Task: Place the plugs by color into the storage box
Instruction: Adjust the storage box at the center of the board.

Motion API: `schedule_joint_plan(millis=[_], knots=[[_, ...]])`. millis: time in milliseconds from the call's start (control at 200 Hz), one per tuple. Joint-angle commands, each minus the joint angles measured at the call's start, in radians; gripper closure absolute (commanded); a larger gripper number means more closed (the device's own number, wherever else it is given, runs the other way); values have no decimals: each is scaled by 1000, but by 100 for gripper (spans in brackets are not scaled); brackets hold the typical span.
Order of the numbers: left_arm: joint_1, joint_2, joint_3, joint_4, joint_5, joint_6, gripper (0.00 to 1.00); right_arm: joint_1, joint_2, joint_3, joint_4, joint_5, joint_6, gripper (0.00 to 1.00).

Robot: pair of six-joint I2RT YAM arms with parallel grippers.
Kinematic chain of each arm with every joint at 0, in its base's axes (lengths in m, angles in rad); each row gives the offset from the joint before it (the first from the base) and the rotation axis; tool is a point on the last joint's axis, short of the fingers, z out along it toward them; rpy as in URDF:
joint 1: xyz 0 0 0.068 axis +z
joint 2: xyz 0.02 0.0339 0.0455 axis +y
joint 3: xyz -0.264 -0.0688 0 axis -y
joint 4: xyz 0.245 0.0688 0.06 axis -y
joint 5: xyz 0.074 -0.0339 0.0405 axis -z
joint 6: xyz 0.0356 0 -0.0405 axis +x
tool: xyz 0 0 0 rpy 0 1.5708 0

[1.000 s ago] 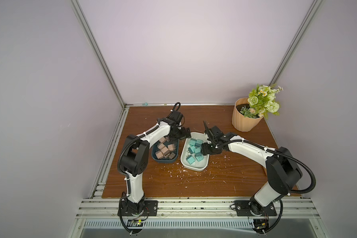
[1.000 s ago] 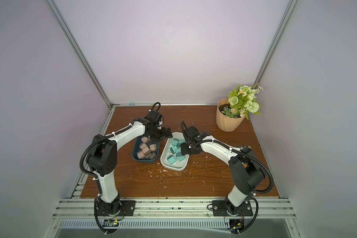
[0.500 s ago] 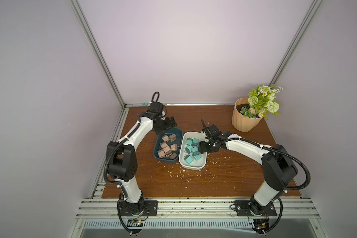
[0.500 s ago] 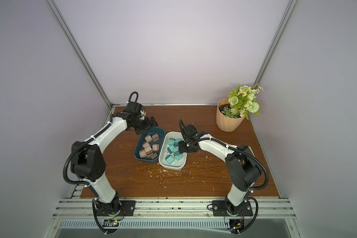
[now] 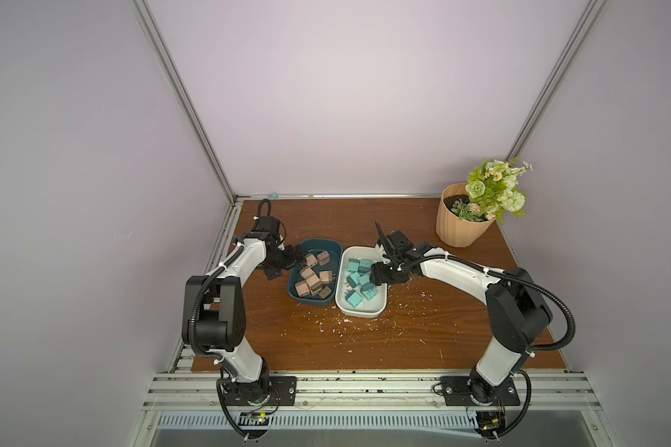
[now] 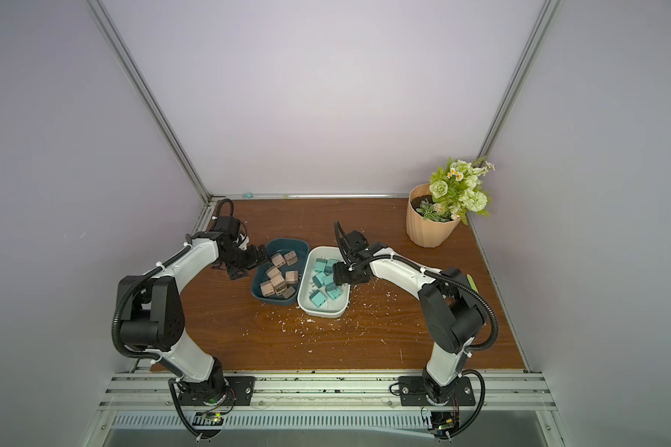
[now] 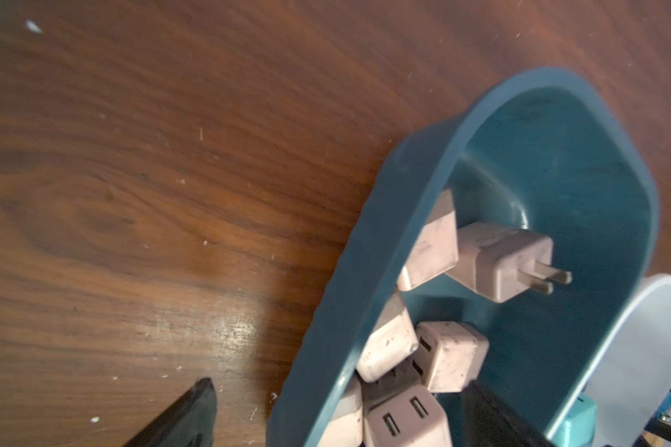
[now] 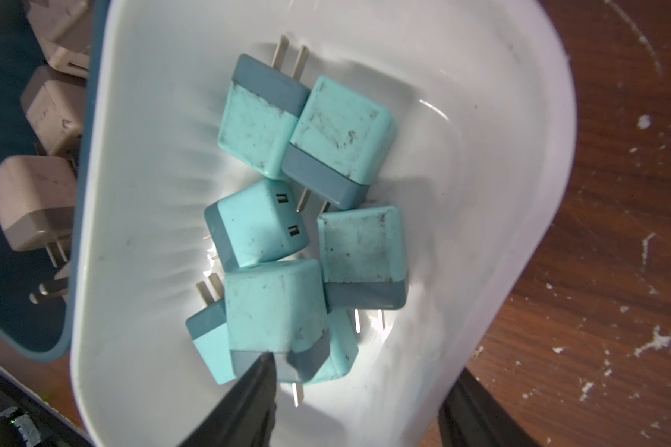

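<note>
Pinkish plugs (image 5: pixel 313 279) lie in blue box (image 5: pixel 323 243), teal plugs (image 5: pixel 365 279) in white box (image 5: pixel 360 312); both jaws spread, empty.

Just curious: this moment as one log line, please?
pink plugs: dark teal bin; turquoise plugs: white bin; left gripper: open, at dark teal bin; right gripper: open, over white bin
</note>
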Motion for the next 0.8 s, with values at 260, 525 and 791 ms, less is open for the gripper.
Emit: schedule_joint_plan(millis=[260,525,791], knots=[[-173,-65,-101,171,69,-199,0,-39,79,143,-20,-36,-80,32],[-185,-94,-74,90,-9,-165,0,-83,102,186,-57,-20,-146,26],[-182,-184,22,-55,-231,-65,0,-95,-2,144,-57,68,-132,9]])
